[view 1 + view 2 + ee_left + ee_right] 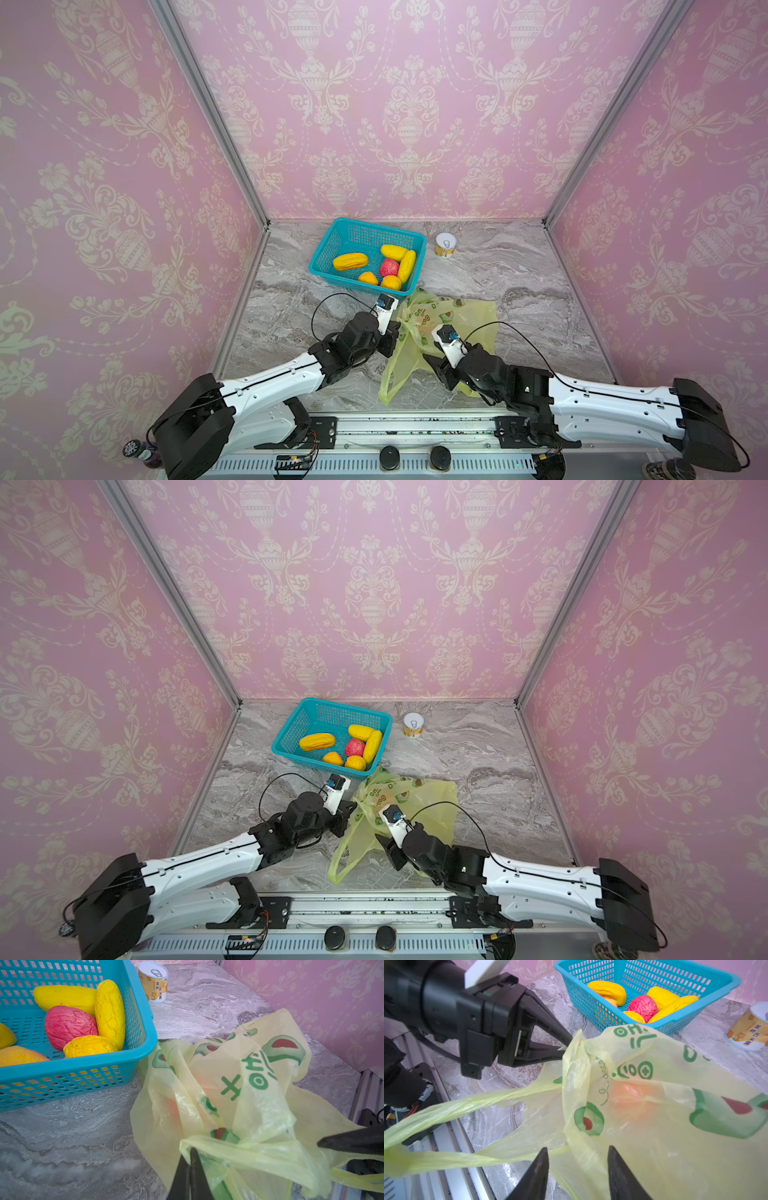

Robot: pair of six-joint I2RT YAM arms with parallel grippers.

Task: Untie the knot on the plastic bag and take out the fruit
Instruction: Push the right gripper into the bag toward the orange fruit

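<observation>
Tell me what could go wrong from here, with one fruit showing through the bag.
1. The left gripper is shut on only a thin fold of the plastic bag; a hard pull might tear it or slip off.
2. The orange fruit sits under folded film, and the right gripper has its open jaws straddling film, so closing might catch plastic alone.
3. The loop handles trail toward the front rail and could snag.

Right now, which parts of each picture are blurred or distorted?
In both top views: wide-lens bending, walls lean outward, plastic bag sharp. Left wrist view: left pincer blurred, basket crisp. Right wrist view: right pincer out of focus, bag print clear.
</observation>
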